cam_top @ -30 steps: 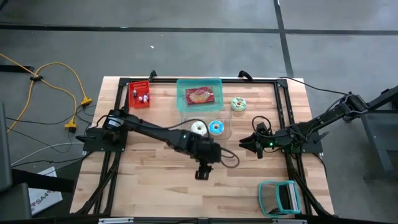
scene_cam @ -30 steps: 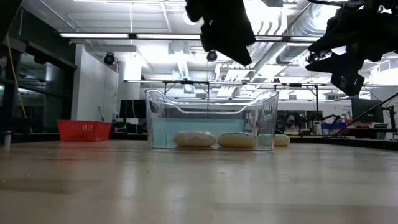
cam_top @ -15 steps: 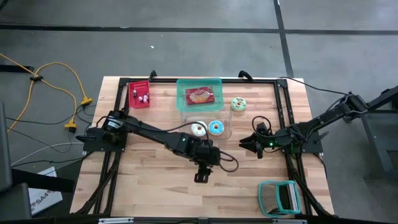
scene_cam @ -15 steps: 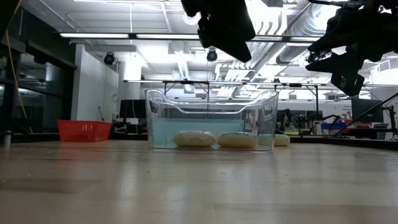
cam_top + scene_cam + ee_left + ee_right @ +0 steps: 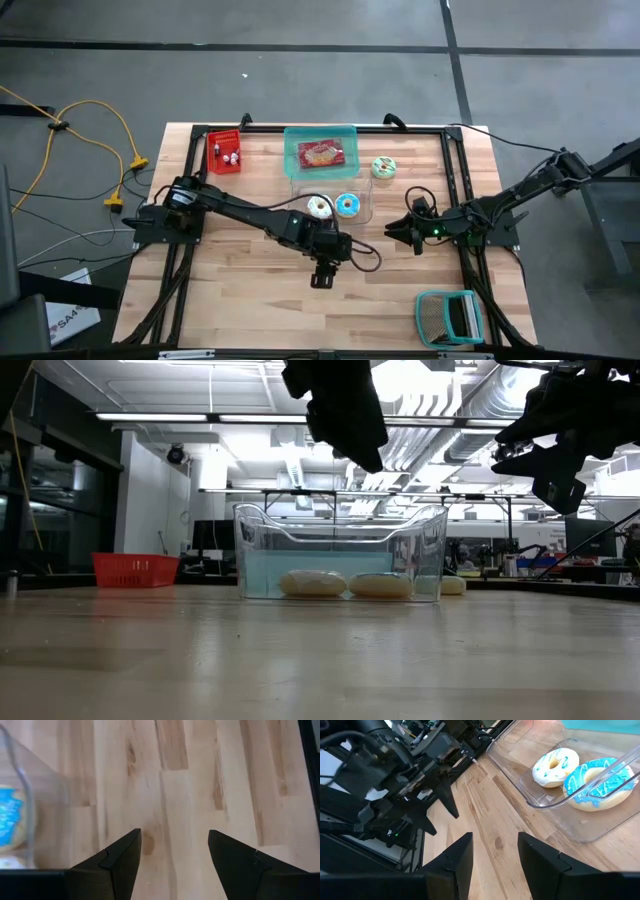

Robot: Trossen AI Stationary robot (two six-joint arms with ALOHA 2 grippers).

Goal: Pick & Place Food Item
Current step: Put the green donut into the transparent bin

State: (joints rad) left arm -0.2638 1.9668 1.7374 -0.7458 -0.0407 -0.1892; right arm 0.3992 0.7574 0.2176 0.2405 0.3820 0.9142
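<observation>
Doughnuts lie side by side in the clear container (image 5: pixel 333 205) near the table's middle: the white-iced doughnut (image 5: pixel 319 207) and the blue-iced doughnut (image 5: pixel 347 205). From the left gripper (image 5: pixel 321 276), both lie at about twelve o'clock in the high view, near but apart from it, with the container's wall between. The left arm reaches from its base at the table's nine o'clock edge across to the centre, its wrist bent so that the gripper hangs above bare wooden table (image 5: pixel 400 290). Its two dark fingers (image 5: pixel 122 854) stand partly open with only table planks between them; nothing is held. The right gripper (image 5: pixel 393 233) waits at about three o'clock from the container, raised off the table and pointing toward the left arm, fingers (image 5: pixel 457 855) parted and empty. A third doughnut with green icing (image 5: pixel 384 167) sits on the table just outside the container, at about one o'clock from it. Behind the container a teal tray (image 5: pixel 320 150) holds a reddish food item. A red basket (image 5: pixel 225 150) stands at the far left, and a teal rack (image 5: pixel 448 317) at five o'clock.
</observation>
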